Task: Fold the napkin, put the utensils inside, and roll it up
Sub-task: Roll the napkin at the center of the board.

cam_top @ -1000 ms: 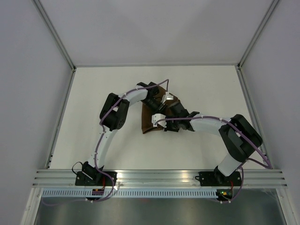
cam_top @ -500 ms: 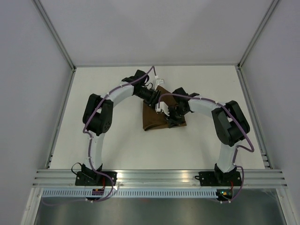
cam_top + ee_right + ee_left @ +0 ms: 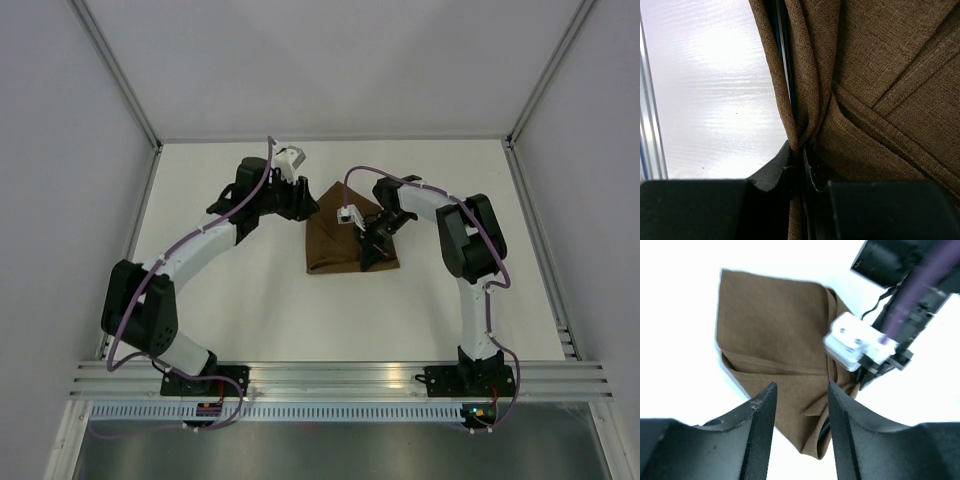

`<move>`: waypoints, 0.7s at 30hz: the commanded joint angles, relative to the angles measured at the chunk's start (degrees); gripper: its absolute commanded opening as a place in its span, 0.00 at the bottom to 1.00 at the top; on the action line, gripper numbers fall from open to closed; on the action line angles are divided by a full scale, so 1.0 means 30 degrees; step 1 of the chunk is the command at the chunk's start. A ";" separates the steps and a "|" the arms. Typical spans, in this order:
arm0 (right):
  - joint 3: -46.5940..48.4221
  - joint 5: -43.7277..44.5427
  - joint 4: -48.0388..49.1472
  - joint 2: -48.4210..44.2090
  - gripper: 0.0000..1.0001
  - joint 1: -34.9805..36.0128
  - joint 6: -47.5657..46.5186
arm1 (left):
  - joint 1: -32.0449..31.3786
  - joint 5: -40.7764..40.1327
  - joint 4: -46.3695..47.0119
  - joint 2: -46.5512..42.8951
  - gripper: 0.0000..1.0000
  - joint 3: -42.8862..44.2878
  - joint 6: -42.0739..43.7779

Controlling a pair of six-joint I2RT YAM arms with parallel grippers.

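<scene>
The dark brown napkin [image 3: 335, 240] lies folded in a rough five-sided shape in the middle of the table. It also shows in the left wrist view [image 3: 775, 360] and fills the right wrist view [image 3: 875, 80]. My right gripper [image 3: 372, 240] is over the napkin's right side and is shut on a bunched fold of it [image 3: 801, 145]. My left gripper [image 3: 303, 203] is open and empty, just off the napkin's upper left edge [image 3: 801, 405]. Dark utensil handles show in the napkin's fold in the right wrist view.
The white table [image 3: 220, 290] is walled by grey panels on three sides. A metal rail [image 3: 340, 378] runs along the near edge by the arm bases. The right arm's white camera mount [image 3: 855, 342] sits over the napkin.
My left gripper has drawn back off the napkin to the left, its arm swinging outward. My right arm has swung toward the back while its gripper stays on the napkin's right side.
</scene>
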 commanded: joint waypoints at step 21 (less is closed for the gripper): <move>0.4176 0.0823 -0.4478 0.4894 0.17 -0.1122 -0.0319 | -1.2559 -1.4949 0.9858 -0.0497 0.57 -0.7094 1.2454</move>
